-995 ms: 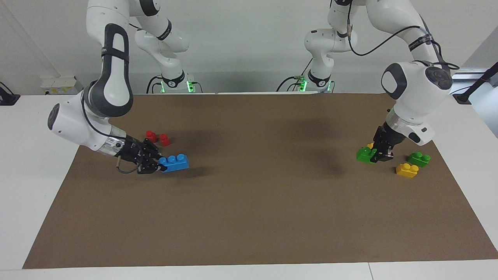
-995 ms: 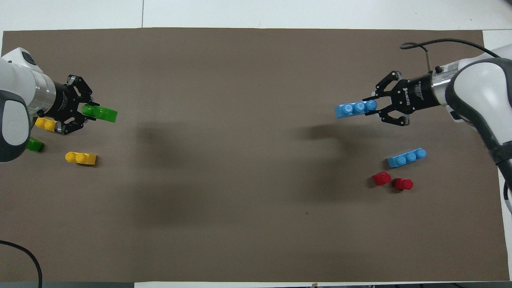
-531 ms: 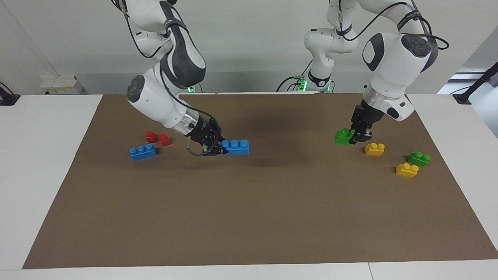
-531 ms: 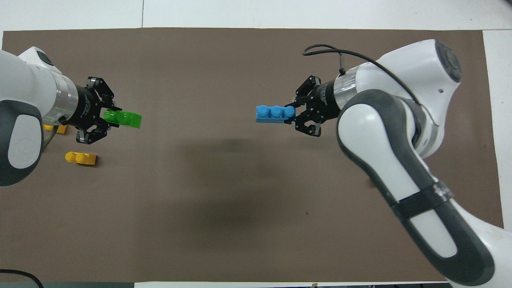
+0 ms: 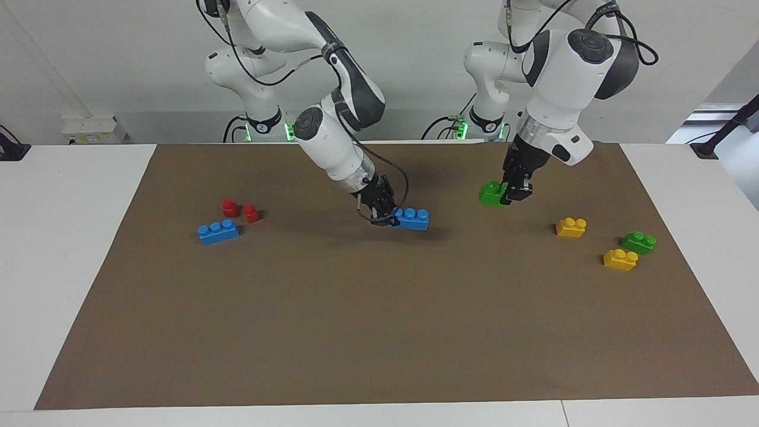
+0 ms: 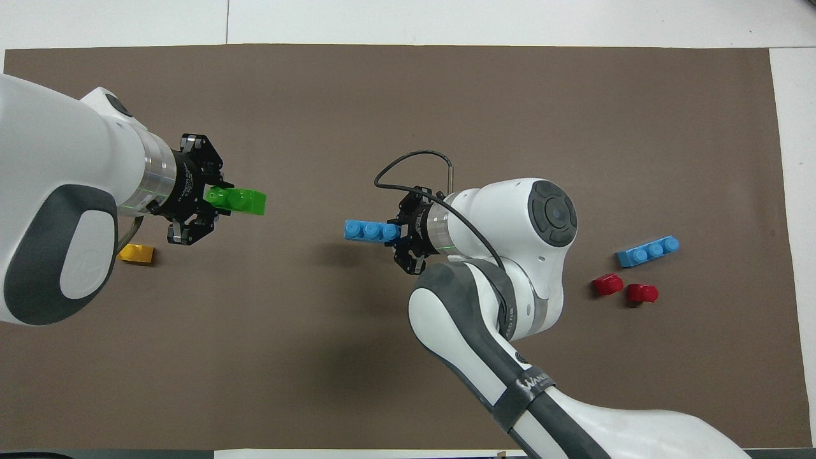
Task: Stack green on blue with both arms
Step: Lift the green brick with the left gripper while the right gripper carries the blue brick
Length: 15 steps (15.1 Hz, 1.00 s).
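Observation:
My right gripper (image 5: 388, 214) is shut on one end of a blue three-stud brick (image 5: 413, 219) and holds it low over the middle of the brown mat, studs up; it also shows in the overhead view (image 6: 370, 230), with the gripper (image 6: 398, 233) beside it. My left gripper (image 5: 511, 193) is shut on a green two-stud brick (image 5: 492, 194) and holds it above the mat, toward the left arm's end; the overhead view shows this gripper (image 6: 213, 199) and the green brick (image 6: 239, 201) apart from the blue one.
A second blue brick (image 5: 219, 231) and two red bricks (image 5: 230, 207) lie at the right arm's end. A second green brick (image 5: 638, 242) and two yellow bricks (image 5: 571, 227) (image 5: 620, 259) lie at the left arm's end. The brown mat (image 5: 379, 332) covers the table.
Both arms have carried their bricks inward from the table's ends. The blue brick has moved to the middle of the mat; the green brick has risen and come closer to it.

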Motion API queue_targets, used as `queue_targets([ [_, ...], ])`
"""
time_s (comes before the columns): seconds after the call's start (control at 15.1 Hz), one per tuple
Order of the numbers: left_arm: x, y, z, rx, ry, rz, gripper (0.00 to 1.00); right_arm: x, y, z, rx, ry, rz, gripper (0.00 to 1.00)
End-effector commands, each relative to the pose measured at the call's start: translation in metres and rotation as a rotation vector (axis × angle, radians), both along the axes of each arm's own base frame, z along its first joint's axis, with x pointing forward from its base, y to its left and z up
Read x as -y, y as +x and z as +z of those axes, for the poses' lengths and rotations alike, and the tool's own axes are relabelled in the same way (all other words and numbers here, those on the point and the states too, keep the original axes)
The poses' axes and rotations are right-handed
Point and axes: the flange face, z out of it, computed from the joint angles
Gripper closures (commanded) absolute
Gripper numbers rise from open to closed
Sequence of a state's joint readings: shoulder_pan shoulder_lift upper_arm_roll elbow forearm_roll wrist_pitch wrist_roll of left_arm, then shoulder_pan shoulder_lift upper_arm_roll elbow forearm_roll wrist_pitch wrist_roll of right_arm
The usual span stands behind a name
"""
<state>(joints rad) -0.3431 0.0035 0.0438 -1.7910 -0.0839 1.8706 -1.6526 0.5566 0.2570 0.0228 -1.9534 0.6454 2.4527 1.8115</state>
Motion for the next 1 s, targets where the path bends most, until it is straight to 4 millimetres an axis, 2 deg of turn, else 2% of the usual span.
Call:
queue_targets([
  [0.0, 0.013, -0.010, 0.001, -0.008, -0.004, 0.015, 1.00, 0.004, -0.007, -0.014, 0.015, -0.014, 0.033, 1.00],
  [0.13, 0.022, -0.015, -0.005, -0.012, -0.001, 0.006, 1.00, 0.000, -0.006, -0.026, 0.023, 0.004, 0.019, 1.00],
  [0.2, 0.031, -0.018, -0.010, -0.010, 0.003, 0.011, 1.00, -0.011, -0.014, -0.035, 0.016, 0.013, 0.042, 1.00],
  [0.27, 0.041, -0.022, -0.017, 0.008, 0.030, 0.012, 1.00, -0.011, -0.014, -0.041, 0.027, 0.023, 0.039, 1.00],
  [0.4, 0.066, -0.033, -0.035, 0.023, 0.044, 0.026, 1.00, -0.007, -0.018, -0.054, 0.051, 0.029, 0.052, 1.00],
  [0.66, 0.086, -0.043, -0.046, 0.016, 0.051, 0.014, 1.00, -0.002, -0.024, -0.072, 0.090, 0.053, 0.145, 1.00],
  [0.93, 0.104, -0.052, -0.075, 0.038, 0.063, 0.051, 1.00, 0.007, -0.027, -0.085, 0.099, 0.046, 0.132, 1.00],
])
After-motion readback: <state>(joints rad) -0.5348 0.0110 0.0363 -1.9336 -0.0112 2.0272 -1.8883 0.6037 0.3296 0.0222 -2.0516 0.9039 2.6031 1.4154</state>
